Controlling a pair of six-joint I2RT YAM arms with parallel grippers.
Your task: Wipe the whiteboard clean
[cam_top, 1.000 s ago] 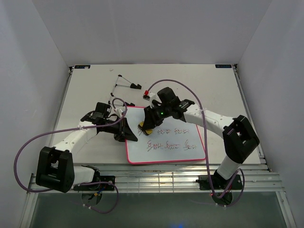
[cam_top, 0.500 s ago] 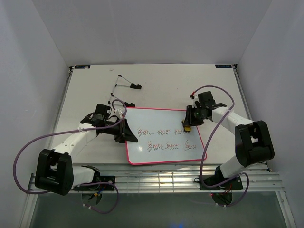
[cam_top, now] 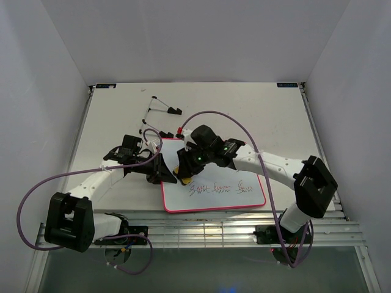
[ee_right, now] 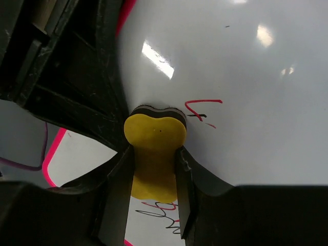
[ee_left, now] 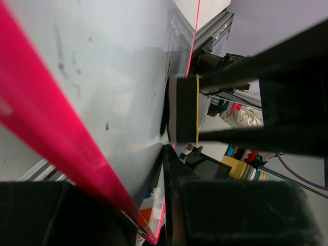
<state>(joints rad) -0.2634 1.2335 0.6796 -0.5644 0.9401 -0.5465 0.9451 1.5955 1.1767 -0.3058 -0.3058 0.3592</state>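
Observation:
The whiteboard point(cam_top: 214, 196) is held up off the table near the table's front edge, with a pink-red border and a row of dark and red handwriting point(cam_top: 221, 187) along its lower part. My left gripper point(cam_top: 161, 171) is shut on the board's left edge; the left wrist view shows the pink border point(ee_left: 48, 125) running between its jaws point(ee_left: 149, 207). My right gripper point(cam_top: 184, 170) is shut on a yellow sponge eraser point(ee_right: 154, 137) and presses it on the board's upper left area, close to my left gripper. A short red stroke point(ee_right: 204, 104) lies beside the eraser, and scribbles point(ee_right: 165, 212) lie below it.
A black-and-white folding stand point(cam_top: 162, 106) lies at the back left of the table. A slotted aluminium rail point(cam_top: 214, 224) runs along the near edge. White walls close in the table on three sides. Purple cables loop from both arms.
My right gripper, with the eraser, swept from the board's left to its right edge and is back at the upper left. The upper row of writing no longer shows. My left gripper has stayed put.

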